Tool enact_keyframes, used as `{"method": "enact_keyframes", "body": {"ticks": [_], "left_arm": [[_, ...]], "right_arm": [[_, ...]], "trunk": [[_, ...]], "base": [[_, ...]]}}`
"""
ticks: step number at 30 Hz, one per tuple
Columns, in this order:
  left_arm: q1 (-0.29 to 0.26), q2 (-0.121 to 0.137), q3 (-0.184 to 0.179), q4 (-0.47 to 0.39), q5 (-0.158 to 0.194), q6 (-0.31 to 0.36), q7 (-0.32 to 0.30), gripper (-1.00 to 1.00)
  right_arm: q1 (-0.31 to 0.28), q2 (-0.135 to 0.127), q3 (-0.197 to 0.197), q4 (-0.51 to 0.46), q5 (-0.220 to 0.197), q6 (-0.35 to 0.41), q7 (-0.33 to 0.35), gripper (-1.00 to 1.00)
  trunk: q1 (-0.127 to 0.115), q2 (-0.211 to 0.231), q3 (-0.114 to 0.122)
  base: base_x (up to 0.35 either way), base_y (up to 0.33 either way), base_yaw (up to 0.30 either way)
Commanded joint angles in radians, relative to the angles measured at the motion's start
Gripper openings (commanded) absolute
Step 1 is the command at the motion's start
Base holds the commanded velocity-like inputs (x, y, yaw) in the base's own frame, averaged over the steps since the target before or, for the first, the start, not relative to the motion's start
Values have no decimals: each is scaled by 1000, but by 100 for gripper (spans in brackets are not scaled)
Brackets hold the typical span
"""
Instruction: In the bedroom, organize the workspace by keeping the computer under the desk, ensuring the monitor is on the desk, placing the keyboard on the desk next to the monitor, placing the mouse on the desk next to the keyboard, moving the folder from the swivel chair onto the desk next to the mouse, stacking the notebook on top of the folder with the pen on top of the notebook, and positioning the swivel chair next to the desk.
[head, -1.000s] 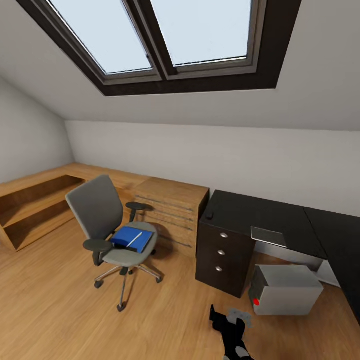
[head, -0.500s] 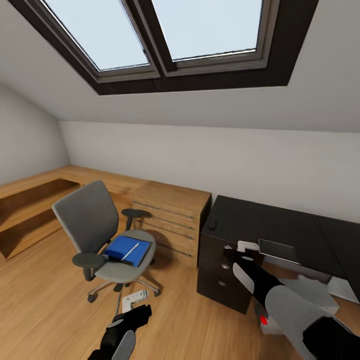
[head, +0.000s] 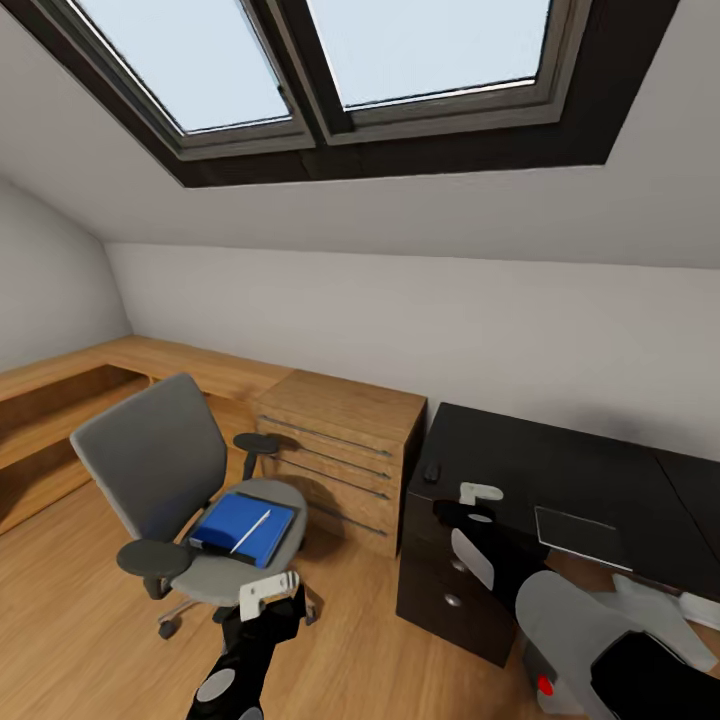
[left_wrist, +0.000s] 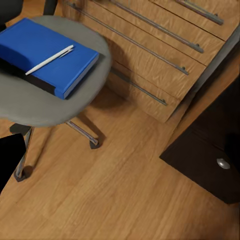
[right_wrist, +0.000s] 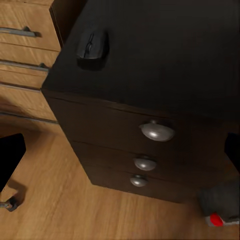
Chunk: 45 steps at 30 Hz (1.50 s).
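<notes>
The swivel chair (head: 150, 460) stands on the floor left of the desk (head: 560, 460). On its seat lies the blue folder (head: 245, 527) (left_wrist: 47, 55) with the white pen (head: 250, 530) (left_wrist: 49, 60) across it. The mouse (head: 431, 471) (right_wrist: 93, 47) sits on the desk's near corner, and the grey notebook (head: 580, 525) lies further right. The computer (head: 650, 610) (right_wrist: 220, 210) is mostly hidden behind my right arm. My left gripper (head: 270, 592) hovers open just in front of the chair seat. Empty and open, my right gripper (head: 478, 500) hangs over the desk's drawer end. The monitor and keyboard are out of view.
A wooden cabinet (head: 340, 450) (left_wrist: 165, 55) with bar handles stands between chair and desk. Low wooden shelving (head: 60, 400) runs along the left wall. The desk's drawers (right_wrist: 157, 131) face me. A sloped ceiling with a skylight (head: 330, 60) hangs overhead. Open wood floor (head: 350, 650) lies in front.
The camera has moved closer and the view has shifted. Both arms have risen into view, the left toward the chair seat, the right up over the desk's drawer end.
</notes>
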Motion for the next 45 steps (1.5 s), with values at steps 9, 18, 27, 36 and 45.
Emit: {"method": "enact_keyframes", "body": {"ticks": [9, 18, 27, 36, 45], "left_arm": [[0, 3, 0, 3, 3, 4, 8, 100], [0, 5, 11, 3, 2, 3, 8, 100], [0, 6, 13, 3, 2, 4, 8, 100], [0, 7, 16, 2, 1, 4, 10, 100], [0, 6, 16, 2, 2, 4, 10, 100]], "right_arm": [[1, -1, 5, -6, -1, -5, -6, 100], [1, -3, 5, -7, -3, -19, 48, 100], [1, -3, 4, -8, -6, -18, 81, 100], [1, 0, 7, -5, -8, -18, 85, 100], [1, 9, 7, -5, -5, -18, 85, 100]], "trunk": [[1, -1, -1], [1, -1, -1], [1, -1, -1], [1, -1, -1], [1, -1, -1]], "base": [[322, -64, 0], [322, -133, 0], [321, -117, 0], [324, 8, 0], [287, 178, 0]]}}
